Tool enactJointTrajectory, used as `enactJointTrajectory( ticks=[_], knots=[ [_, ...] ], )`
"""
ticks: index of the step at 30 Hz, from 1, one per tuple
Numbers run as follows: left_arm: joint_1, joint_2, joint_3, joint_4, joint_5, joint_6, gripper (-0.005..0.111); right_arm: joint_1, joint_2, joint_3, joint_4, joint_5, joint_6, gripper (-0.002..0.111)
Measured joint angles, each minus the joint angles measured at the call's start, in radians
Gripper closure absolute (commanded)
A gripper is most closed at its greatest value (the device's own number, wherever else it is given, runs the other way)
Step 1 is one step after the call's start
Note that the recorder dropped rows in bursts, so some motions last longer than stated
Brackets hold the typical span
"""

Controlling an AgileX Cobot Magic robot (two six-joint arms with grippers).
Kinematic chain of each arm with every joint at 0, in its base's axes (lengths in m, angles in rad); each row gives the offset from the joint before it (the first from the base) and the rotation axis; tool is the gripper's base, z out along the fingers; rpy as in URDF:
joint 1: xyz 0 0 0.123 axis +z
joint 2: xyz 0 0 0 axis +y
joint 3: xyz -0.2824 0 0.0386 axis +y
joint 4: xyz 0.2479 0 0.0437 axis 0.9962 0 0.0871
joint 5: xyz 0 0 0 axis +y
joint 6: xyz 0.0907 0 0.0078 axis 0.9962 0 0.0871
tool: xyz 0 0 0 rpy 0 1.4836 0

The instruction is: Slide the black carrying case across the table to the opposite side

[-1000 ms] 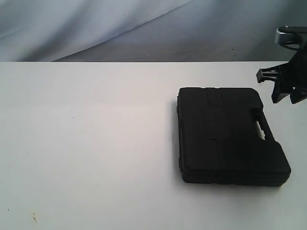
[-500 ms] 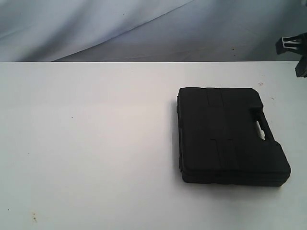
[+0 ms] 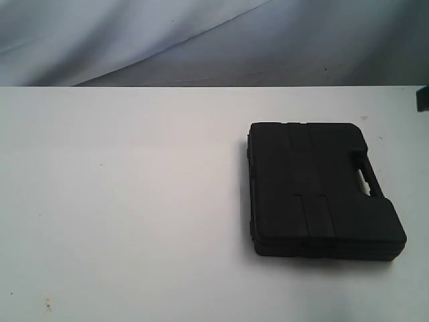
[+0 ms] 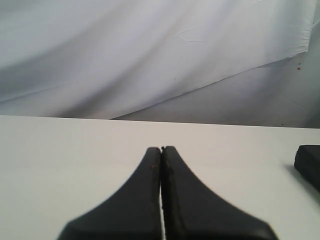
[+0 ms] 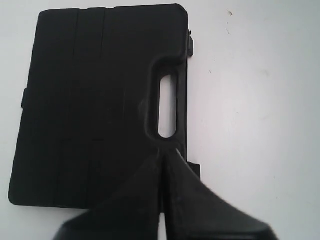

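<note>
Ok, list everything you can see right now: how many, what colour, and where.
black carrying case: one, black, lying flat on the right half of the table, handle slot toward the right edge.
table: one, white with small specks, fills most of the exterior view.
backdrop cloth: one, pale grey-white, creased, behind the table.
left pincer: one, black, shut, pointing across bare table.
right pincer: one, black, shut, pointing toward the case's handle side, gripping nothing.
</note>
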Motion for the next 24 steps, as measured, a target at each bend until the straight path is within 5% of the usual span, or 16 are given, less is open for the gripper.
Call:
enactJointTrajectory(
  ticks=[24],
  knots=[
    [0.0, 0.0, 0.0, 0.0, 0.0, 0.0, 0.107, 0.0, -0.552, 0.191, 0.007, 0.028, -0.007, 0.108]
  ],
)
